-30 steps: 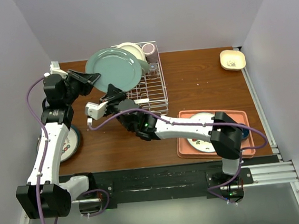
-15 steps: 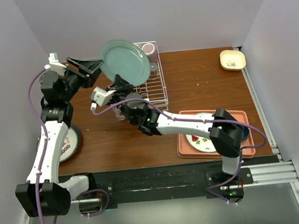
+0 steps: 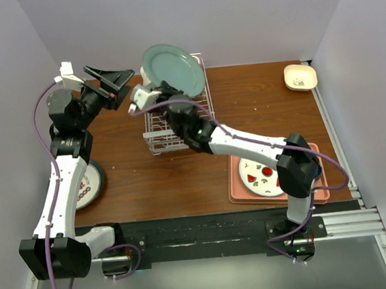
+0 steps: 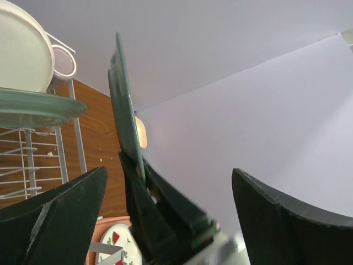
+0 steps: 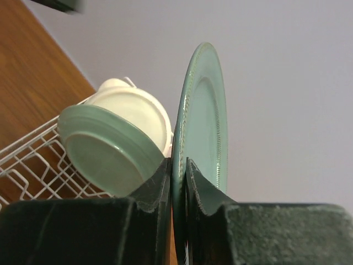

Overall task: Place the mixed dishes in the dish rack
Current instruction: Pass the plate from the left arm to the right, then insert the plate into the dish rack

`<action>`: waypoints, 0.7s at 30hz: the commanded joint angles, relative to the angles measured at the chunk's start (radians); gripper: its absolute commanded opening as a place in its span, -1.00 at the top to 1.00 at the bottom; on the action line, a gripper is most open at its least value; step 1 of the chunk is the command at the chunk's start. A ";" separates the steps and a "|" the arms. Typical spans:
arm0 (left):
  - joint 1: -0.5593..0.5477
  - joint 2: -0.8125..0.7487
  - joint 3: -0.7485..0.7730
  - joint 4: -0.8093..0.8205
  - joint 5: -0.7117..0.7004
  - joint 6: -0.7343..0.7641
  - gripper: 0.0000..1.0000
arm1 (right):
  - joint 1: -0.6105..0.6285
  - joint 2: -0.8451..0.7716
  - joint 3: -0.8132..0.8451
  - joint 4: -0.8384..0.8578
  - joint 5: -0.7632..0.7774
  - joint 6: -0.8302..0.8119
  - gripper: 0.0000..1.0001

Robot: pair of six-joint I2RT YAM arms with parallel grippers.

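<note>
Looking down from the top camera, the pale green plate (image 3: 174,70) is tilted face up above the far end of the dish rack (image 3: 168,136), clamped at its lower left rim by the right gripper (image 3: 162,88). The left gripper (image 3: 122,84) hangs just beside it to the left, jaws wide apart and touching nothing.

The right wrist camera adds what the top view hides. It shows the plate edge-on with both fingers (image 5: 160,185) pinched flat against its rim. Behind it, a second green plate (image 5: 105,149) and a white bowl (image 5: 138,110) lean in the rack. The left wrist camera shows a translucent purple cup (image 4: 63,61) at the rack's far corner. The top view takes in the salmon-pink tray (image 3: 310,148) with its patterned plate (image 3: 261,175), the dark-rimmed plate (image 3: 87,185) at the desk's (image 3: 258,111) left edge, and a small cream dish (image 3: 301,77) far right.

A second ago the left gripper was shut on the plate's left rim. It has since let go, and the plate has moved right and back with the right gripper alone.

The right arm stretches long and low across the desk, wrist raised. The left arm stands tall, forearm bent toward the rack.
</note>
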 commanded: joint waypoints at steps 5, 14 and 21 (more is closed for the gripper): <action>-0.003 0.004 0.046 0.015 0.057 0.087 -1.00 | -0.165 -0.175 0.367 -0.409 -0.313 0.303 1.00; 0.005 0.017 0.092 -0.043 0.077 0.176 -1.00 | -0.276 -0.184 0.553 -0.670 -0.643 0.492 1.00; 0.008 0.021 0.181 -0.247 -0.065 0.379 -1.00 | -0.331 -0.158 0.670 -0.816 -0.910 0.582 1.00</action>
